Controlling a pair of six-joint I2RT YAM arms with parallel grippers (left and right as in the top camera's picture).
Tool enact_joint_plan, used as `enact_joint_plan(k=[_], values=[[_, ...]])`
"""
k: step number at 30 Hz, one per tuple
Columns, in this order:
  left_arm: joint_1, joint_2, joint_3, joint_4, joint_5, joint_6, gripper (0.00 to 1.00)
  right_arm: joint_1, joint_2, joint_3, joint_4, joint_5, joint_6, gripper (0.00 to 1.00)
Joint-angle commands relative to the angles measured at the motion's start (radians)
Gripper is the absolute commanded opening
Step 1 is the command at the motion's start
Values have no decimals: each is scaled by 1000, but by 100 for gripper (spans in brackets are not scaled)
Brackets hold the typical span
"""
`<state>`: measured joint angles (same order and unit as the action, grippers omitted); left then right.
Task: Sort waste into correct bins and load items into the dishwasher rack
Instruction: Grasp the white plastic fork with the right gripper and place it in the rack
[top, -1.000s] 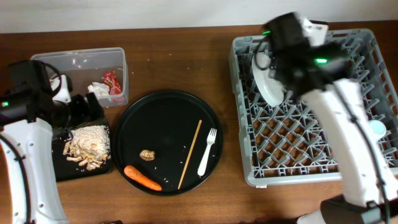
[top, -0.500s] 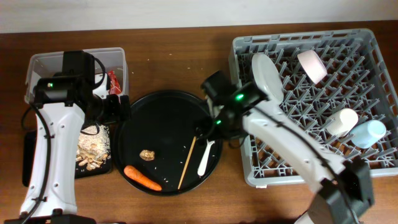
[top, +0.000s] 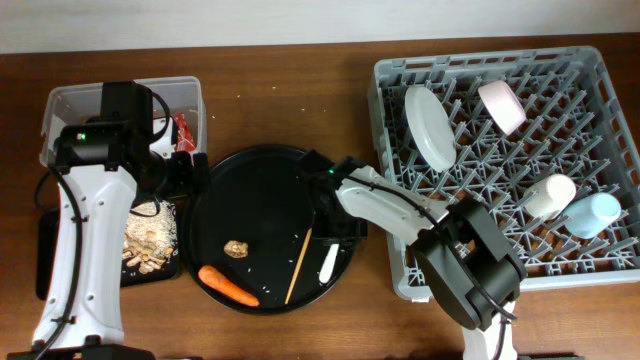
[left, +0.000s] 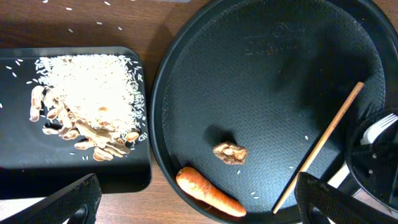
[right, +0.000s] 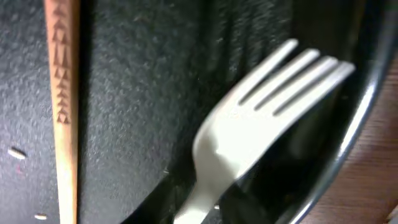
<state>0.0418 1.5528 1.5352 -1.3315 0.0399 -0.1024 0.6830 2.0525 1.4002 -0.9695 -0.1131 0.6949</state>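
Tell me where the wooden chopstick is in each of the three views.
Overhead: the chopstick lies slanted in the right half of the round black tray.
Left wrist: the chopstick slants from upper right to lower left, right of centre.
Right wrist: the chopstick runs upright along the left edge.
Shared landmark: the white fork, just right of it everywhere.

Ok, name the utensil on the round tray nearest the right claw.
The white fork, at the tray's right edge, partly under the claw; the chopstick lies further left.
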Motion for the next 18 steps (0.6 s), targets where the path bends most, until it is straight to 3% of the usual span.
enact_joint_plan(k=[1, 5, 9, 11, 14, 16, 18], values=[[3, 1, 3, 3, -11, -10, 99, 4, 28, -5, 8, -10, 21, 11], [3, 1, 3, 2, -11, -10, 99, -25, -48, 105, -77, 53, 9, 4], [3, 1, 3, 3, -11, -10, 99, -141, -232, 216, -336, 266, -63, 4], [3, 1, 3, 3, -11, -10, 99, -252, -272, 216, -411, 301, -229, 7], [3, 1, 3, 2, -11, -10, 99, -311, -262, 166, -399, 277, -392, 8], [3, 1, 3, 2, -11, -10, 99, -310, -262, 86, -306, 275, -404, 9], [3, 1, 3, 2, -11, -10, 99, -311, -262, 71, -283, 275, -404, 19]])
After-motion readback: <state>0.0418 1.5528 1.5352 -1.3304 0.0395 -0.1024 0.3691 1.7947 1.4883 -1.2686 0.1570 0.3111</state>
